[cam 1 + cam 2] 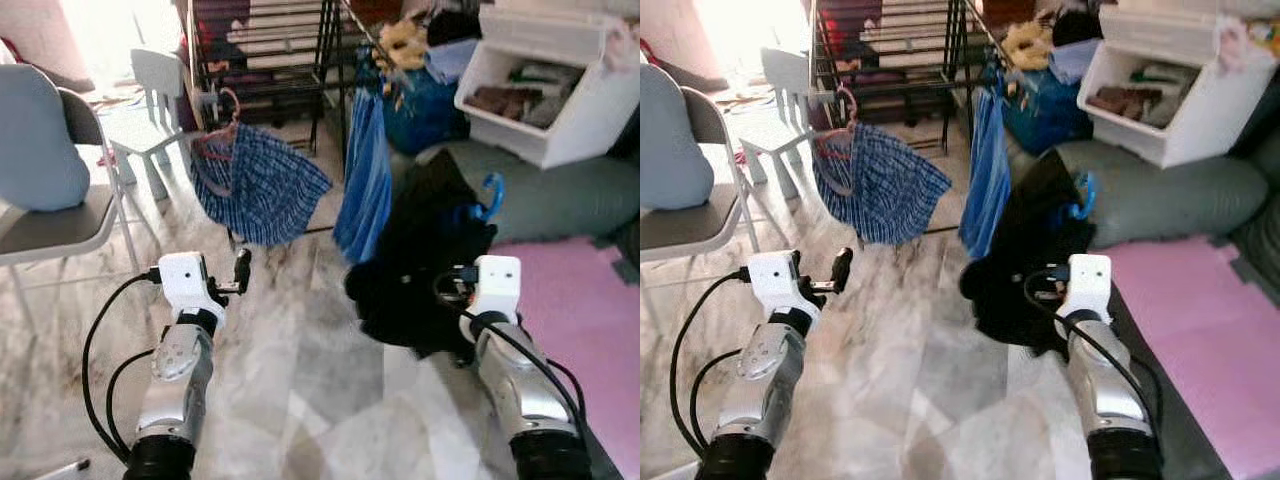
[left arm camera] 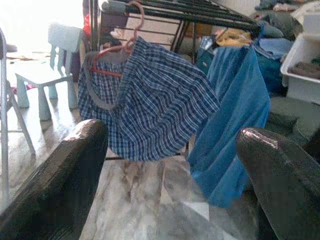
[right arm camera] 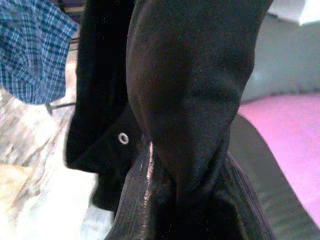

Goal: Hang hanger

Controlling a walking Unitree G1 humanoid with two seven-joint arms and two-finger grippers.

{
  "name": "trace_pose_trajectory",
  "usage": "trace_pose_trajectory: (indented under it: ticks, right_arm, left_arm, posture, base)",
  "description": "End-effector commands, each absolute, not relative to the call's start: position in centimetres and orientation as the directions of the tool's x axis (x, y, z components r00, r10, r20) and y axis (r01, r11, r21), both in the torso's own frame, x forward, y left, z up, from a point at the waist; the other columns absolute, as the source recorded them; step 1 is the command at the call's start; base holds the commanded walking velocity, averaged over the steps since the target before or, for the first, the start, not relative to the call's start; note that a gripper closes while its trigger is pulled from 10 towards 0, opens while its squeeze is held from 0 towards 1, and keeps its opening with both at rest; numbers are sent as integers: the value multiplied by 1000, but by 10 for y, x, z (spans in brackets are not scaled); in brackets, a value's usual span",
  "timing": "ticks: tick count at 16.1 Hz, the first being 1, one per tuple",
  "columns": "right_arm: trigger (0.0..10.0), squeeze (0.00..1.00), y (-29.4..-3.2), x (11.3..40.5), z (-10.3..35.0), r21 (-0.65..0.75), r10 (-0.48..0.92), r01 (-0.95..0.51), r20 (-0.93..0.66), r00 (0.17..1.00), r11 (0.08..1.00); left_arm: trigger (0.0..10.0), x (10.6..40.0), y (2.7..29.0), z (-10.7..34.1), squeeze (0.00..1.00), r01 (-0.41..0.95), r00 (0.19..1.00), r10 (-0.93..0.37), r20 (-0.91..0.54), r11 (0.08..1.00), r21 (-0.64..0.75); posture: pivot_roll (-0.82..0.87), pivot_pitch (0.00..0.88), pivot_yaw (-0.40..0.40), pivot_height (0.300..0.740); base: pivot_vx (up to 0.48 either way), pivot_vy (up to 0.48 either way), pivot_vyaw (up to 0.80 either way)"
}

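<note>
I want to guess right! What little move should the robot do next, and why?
Probably lift the right gripper toward the drying rack. It holds the black garment on a blue hanger, still low; the left gripper is open and free.

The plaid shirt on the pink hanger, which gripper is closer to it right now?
Left. The left gripper sits open just below the plaid shirt, facing it. The right gripper is off to the shirt's right, clamped on a black garment.

You see the blue hanger [image 1: 492, 193] with its hook poking up above the black garment [image 1: 425, 250] it carries; the cloth droops in heavy folds, held up off the marble floor [image 1: 300, 390] beside the drying rack [image 1: 290, 50].
</note>
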State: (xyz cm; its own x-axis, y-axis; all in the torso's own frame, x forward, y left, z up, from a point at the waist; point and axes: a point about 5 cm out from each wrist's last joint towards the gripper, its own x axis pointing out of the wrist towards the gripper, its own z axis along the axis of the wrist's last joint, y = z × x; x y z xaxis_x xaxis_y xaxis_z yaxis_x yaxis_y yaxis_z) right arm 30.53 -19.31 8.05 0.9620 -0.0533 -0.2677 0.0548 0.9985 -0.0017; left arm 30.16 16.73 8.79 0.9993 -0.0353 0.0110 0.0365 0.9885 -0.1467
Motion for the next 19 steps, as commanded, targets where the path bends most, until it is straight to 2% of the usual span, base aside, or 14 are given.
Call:
trace_pose_trajectory:
  ticks: [1,5,11,19]
  right_arm:
    - [10000,0,-181,312,93,13,-11,14,-215,976,1000]
    - [10000,0,-179,312,92,19,6,-2,-217,976,1000]
    - [10000,0,-173,311,90,29,38,-32,-226,973,999]
    - [10000,0,-177,314,93,19,-5,9,-213,977,1000]
  left_arm:
    - [10000,302,175,93,0,13,1000,-11,16,992,-125]
    - [10000,301,176,95,0,1,1000,2,20,993,-119]
    - [10000,294,185,92,0,-72,997,71,-15,993,-88]
    - [10000,284,188,84,0,-150,987,146,-74,987,-57]
  posture:
    - [-114,0,4,740]
    - [-108,0,6,740]
    - [-100,0,5,740]
    - [-102,0,5,740]
  base:
    - [326,0,0]
    - [325,0,103]
    - [314,0,781]
    - [0,0,0]
